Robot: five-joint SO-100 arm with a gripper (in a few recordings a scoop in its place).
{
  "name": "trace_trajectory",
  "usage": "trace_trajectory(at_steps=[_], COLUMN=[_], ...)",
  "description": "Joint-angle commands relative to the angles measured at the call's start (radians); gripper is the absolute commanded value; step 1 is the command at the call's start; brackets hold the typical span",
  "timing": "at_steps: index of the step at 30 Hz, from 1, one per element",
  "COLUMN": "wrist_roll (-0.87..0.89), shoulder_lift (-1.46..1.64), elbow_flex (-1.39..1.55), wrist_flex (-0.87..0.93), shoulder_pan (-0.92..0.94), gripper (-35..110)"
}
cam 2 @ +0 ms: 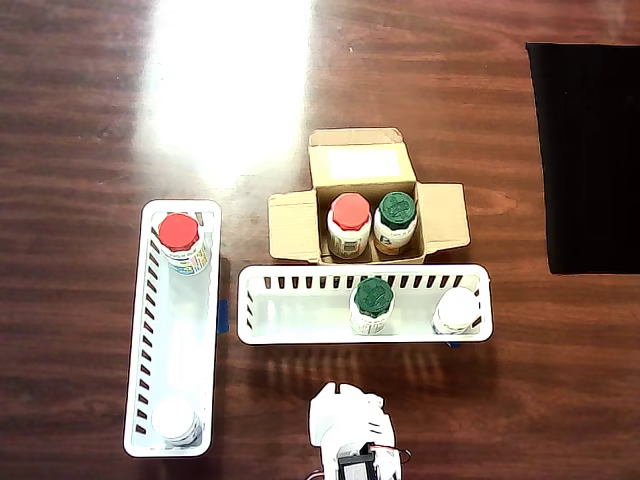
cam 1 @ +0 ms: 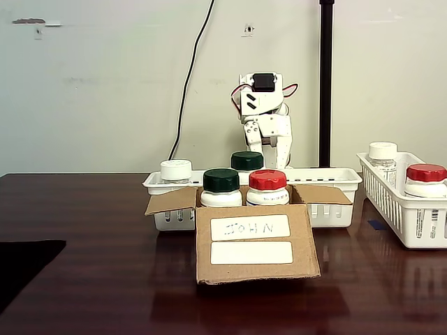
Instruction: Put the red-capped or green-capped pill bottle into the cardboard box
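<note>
The cardboard box [cam 1: 255, 244] stands open at the centre of the fixed view. Inside it the red-capped pill bottle [cam 1: 267, 187] sits upright, just beside a green-capped bottle [cam 1: 221, 188]. In the overhead view the box [cam 2: 440, 217] lies above the long white basket [cam 2: 300, 310], which holds another green-capped bottle [cam 2: 372, 303] and a white-capped bottle [cam 2: 456, 310]. A second basket [cam 2: 140, 330] at the left of that view holds a red-capped bottle [cam 2: 180, 240] and a white-capped one [cam 2: 177, 421]. The arm [cam 1: 265, 115] is folded up behind the baskets; whether its gripper is spread or pressed together cannot be told.
</note>
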Motion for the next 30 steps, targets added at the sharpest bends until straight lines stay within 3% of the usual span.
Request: trace_trajectory(at_steps=[1,6,11,30], wrist_roll=[-0.173,-0.449,-0.609,-0.795], shoulder_lift=[0.083,0.084,0.084,0.084], elbow_flex=[-0.003,-0.003,-0.003,-0.003], wrist_flex=[0.012,0.012,0.012,0.012], shoulder_pan=[-0.040,-0.095,-0.104,-0.103], gripper=[1,1,1,1])
